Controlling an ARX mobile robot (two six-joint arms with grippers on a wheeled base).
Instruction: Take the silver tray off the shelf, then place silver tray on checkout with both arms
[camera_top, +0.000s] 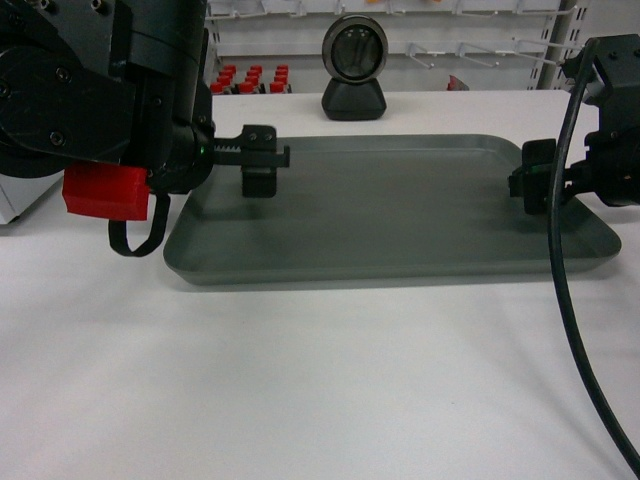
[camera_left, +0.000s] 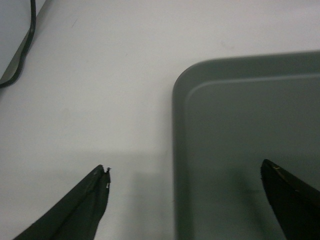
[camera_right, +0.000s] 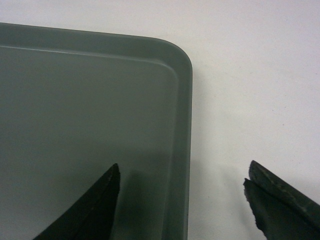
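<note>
The silver tray (camera_top: 390, 215) lies flat on the white checkout (camera_top: 300, 380), in front of the round-headed scanner (camera_top: 354, 68). My left gripper (camera_top: 250, 160) is open over the tray's left end. In the left wrist view the left gripper (camera_left: 185, 170) straddles the tray (camera_left: 250, 140) rim, one finger over the counter (camera_left: 100, 100) and one over the tray floor. My right gripper (camera_top: 535, 180) is open at the right end. In the right wrist view the right gripper (camera_right: 183, 170) likewise straddles the tray (camera_right: 90, 110) rim without clamping it.
White shelf rails with red items (camera_top: 250, 80) run along the back. A thick black cable (camera_top: 570, 300) hangs down the right side. A red block (camera_top: 100, 190) sits under the left arm, and a pale box (camera_top: 20, 195) is at the left edge.
</note>
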